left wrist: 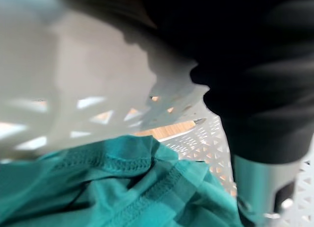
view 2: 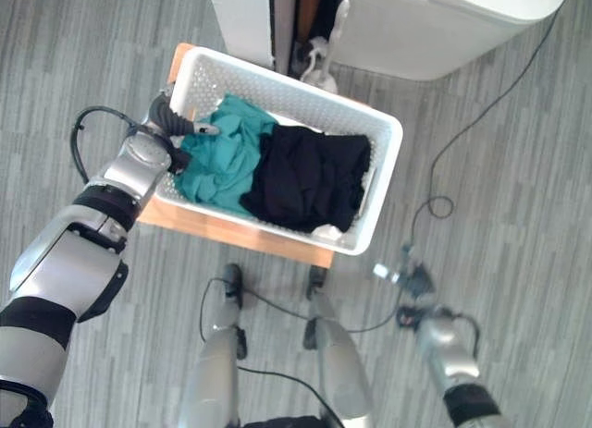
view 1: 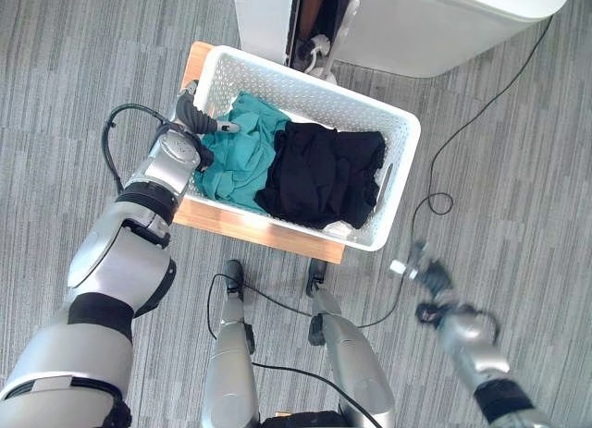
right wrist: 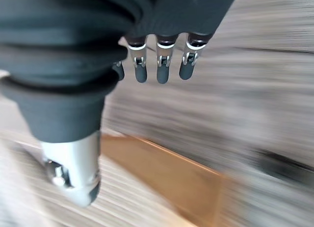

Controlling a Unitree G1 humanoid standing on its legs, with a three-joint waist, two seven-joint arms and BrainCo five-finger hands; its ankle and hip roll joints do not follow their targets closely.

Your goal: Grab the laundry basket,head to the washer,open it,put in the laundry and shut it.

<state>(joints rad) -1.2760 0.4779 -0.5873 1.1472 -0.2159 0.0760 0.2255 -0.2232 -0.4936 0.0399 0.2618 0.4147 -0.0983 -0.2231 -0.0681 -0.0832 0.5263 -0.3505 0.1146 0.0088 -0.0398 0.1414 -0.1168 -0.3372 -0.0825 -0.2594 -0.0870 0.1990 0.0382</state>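
A white perforated laundry basket (view 1: 393,183) sits on a low wooden table (view 1: 242,226) on the grey striped floor (view 1: 83,67), just in front of a white toilet (view 1: 425,26), with a dark gap between it and a white panel. Inside the basket, a teal garment (view 1: 239,155) is heaped at the robot's left and a black garment (view 1: 324,174) lies beside it, the two touching at the middle. The robot's left hand (view 1: 199,121) rests at the basket's left end, over the rim, with one straight finger reaching across onto the teal cloth; the left wrist view, tight against the basket wall and the teal fabric, does not make clear whether the other fingers are closed on the rim. The right hand (right wrist: 157,65) hangs above the floor, apart from the basket's right end, its fingers loosely extended and holding nothing, with the wooden table's edge off to its side.
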